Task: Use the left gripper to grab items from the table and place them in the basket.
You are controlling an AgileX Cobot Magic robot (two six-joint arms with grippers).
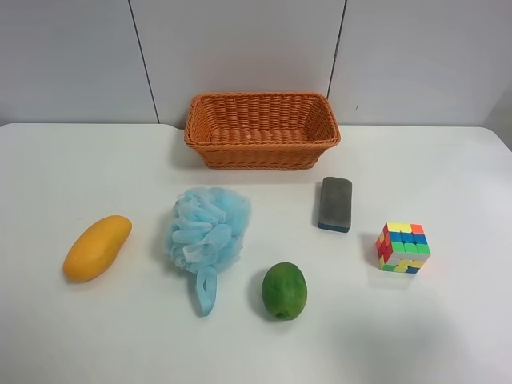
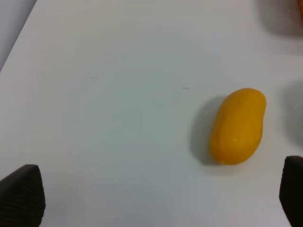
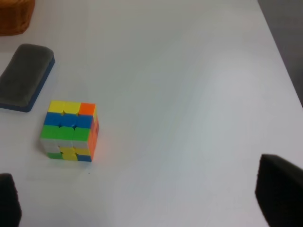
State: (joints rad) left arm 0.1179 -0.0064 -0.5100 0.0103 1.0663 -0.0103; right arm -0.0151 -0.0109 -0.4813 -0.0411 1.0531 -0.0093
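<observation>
On the white table (image 1: pixel 448 168) lie a yellow-orange mango (image 1: pixel 97 247), a light-blue bath pouf (image 1: pixel 206 234), a green oval fruit (image 1: pixel 284 290), a grey block eraser (image 1: pixel 335 203) and a multicoloured puzzle cube (image 1: pixel 403 247). The orange-brown wicker basket (image 1: pixel 262 129) stands empty at the back. No arm shows in the exterior high view. In the left wrist view the left gripper (image 2: pixel 156 194) is open above the table, with the mango (image 2: pixel 237 126) ahead of it near one fingertip (image 2: pixel 292 187). In the right wrist view the right gripper (image 3: pixel 142 196) is open, with the cube (image 3: pixel 71 131) and eraser (image 3: pixel 24 76) ahead.
A grey panelled wall (image 1: pixel 256 56) rises behind the table. The table's side edge shows in the left wrist view (image 2: pixel 16 40) and in the right wrist view (image 3: pixel 279 52). A corner of the basket (image 3: pixel 16 16) shows in the right wrist view.
</observation>
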